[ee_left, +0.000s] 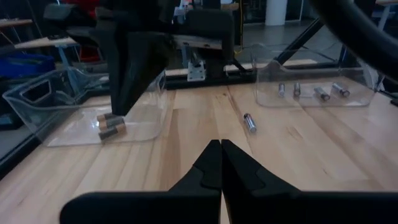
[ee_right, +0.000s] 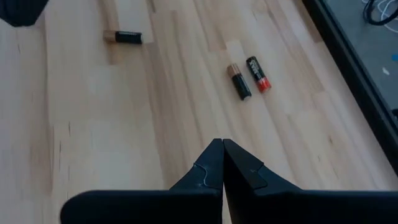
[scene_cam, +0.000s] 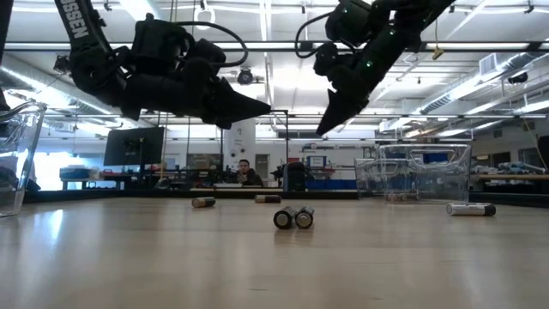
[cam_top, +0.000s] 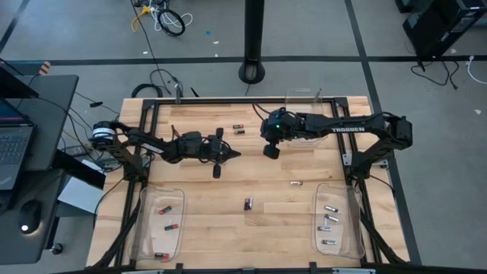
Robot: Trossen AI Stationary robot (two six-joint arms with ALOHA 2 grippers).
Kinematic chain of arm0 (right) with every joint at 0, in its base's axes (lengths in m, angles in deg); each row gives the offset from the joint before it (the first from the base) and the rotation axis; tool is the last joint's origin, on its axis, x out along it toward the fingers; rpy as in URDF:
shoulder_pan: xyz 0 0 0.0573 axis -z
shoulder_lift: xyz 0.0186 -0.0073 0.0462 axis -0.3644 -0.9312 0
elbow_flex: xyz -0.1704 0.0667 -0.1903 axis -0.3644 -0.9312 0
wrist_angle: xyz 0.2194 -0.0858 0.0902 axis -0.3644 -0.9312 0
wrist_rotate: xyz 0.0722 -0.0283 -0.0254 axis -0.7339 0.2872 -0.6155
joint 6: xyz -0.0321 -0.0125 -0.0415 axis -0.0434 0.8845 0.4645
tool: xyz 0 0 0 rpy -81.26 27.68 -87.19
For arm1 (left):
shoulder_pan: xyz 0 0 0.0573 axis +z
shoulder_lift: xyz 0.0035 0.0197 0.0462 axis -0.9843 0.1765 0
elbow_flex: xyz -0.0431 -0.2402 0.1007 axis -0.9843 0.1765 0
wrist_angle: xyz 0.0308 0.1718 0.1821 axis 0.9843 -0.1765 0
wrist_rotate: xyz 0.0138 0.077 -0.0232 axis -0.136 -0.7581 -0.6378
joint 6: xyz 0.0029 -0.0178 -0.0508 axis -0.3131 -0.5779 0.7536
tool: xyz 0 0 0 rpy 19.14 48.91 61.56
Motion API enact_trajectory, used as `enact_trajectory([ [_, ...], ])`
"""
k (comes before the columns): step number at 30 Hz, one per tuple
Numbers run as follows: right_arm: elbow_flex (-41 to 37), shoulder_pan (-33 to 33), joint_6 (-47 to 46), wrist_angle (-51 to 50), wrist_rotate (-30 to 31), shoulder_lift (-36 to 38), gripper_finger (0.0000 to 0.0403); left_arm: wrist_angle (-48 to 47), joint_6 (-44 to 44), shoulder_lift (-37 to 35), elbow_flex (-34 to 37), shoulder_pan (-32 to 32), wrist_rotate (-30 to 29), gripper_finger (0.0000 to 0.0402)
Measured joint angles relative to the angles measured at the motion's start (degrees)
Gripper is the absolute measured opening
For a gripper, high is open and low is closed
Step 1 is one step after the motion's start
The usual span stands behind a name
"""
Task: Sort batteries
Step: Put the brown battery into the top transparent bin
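Observation:
Loose batteries lie on the wooden table. A black one and a red-banded one (ee_right: 249, 78) lie side by side near the far edge (cam_top: 239, 129). Another pair (cam_top: 247, 203) rests at mid-table, a silvery one (cam_top: 296, 183) lies right of it, and a single black cell (ee_right: 123, 37) lies farther off. My left gripper (cam_top: 237, 154) hovers shut and level above the table's middle, pointing right. My right gripper (cam_top: 270, 152) hangs shut over the table, slanting down toward the far pair, well above the wood (scene_cam: 322, 130).
A clear tray (cam_top: 158, 224) at the near left holds three batteries. A clear tray (cam_top: 338, 221) at the near right holds several silvery ones. A third clear tray (cam_top: 304, 97) stands at the far edge. A person sits in the room behind (scene_cam: 246, 174).

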Motion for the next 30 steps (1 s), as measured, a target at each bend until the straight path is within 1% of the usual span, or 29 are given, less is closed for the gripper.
enact_trajectory([
  [9, -0.1, -1.7, 1.3, -0.8, 0.1, 0.3, 0.0012, -4.6, 0.2, 0.0, -2.2, 0.0, 0.0, 0.0006],
  [13, -0.1, -2.5, 2.6, -3.0, 0.3, 0.9, 0.0012, -6.9, 0.2, 0.0, -3.4, 0.0, 0.0, 0.0006],
  [17, -0.1, -3.4, 4.0, -4.9, 4.9, 1.4, 0.0012, -10.4, 0.2, 0.0, -5.1, 0.0, 0.0, 0.0006],
  [21, -0.3, -3.5, 4.5, -4.7, 5.7, 1.6, 0.0009, -12.1, 0.0, 0.0, -6.1, 0.0, 0.0, 0.0006],
  [25, -4.8, -3.1, 4.0, 0.1, 5.8, 1.6, 0.0008, -12.5, -0.1, 0.0, -6.3, 0.0, 0.0, 0.0006],
  [30, -10.7, -3.1, 1.0, 5.0, 5.8, 1.6, 0.0008, -12.9, -0.1, 0.0, -6.3, 0.0, 0.0, 0.0006],
])
